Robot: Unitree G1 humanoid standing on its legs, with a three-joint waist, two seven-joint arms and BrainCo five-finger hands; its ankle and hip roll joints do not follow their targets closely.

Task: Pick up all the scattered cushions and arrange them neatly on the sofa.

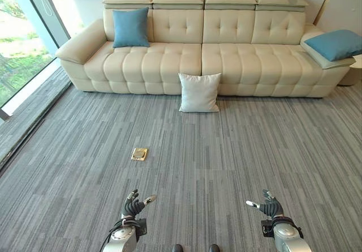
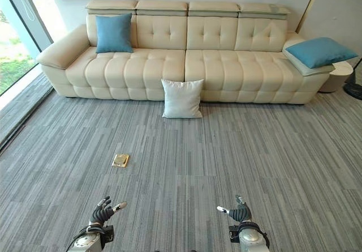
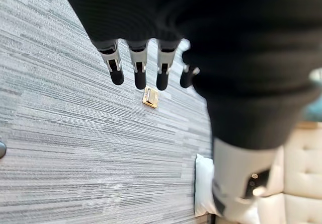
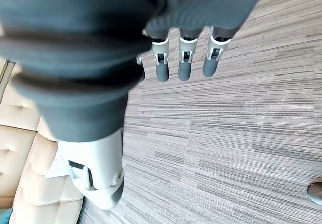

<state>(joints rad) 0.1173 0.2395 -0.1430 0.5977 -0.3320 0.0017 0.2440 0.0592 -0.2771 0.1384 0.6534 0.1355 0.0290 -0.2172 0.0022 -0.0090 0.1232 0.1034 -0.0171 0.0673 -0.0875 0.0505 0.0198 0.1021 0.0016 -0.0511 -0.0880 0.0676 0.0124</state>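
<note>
We see a white cushion [image 1: 199, 92] standing on the grey carpet [image 1: 226, 150] at twelve o'clock, leaning against the cream sofa [image 1: 186, 59]. One blue cushion [image 1: 130, 28] sits on the sofa at eleven o'clock and another [image 1: 336, 44] on its armrest at two o'clock. Our left hand [image 1: 134, 206] and right hand [image 1: 270, 207] hover high over the carpet, fingers relaxed, holding nothing.

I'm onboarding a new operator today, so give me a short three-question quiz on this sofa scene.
1. True or false: the white cushion lies on the sofa seat.
2. How many blue cushions are on the sofa?
3. Which does either hand hold: A a cushion, B the brass floor plate, C nothing?

Key:
1. False; it stands on the carpet, leaning against the sofa front.
2. Two; the other one lies on the right armrest.
3. C; left hand and right hand are open.
</note>
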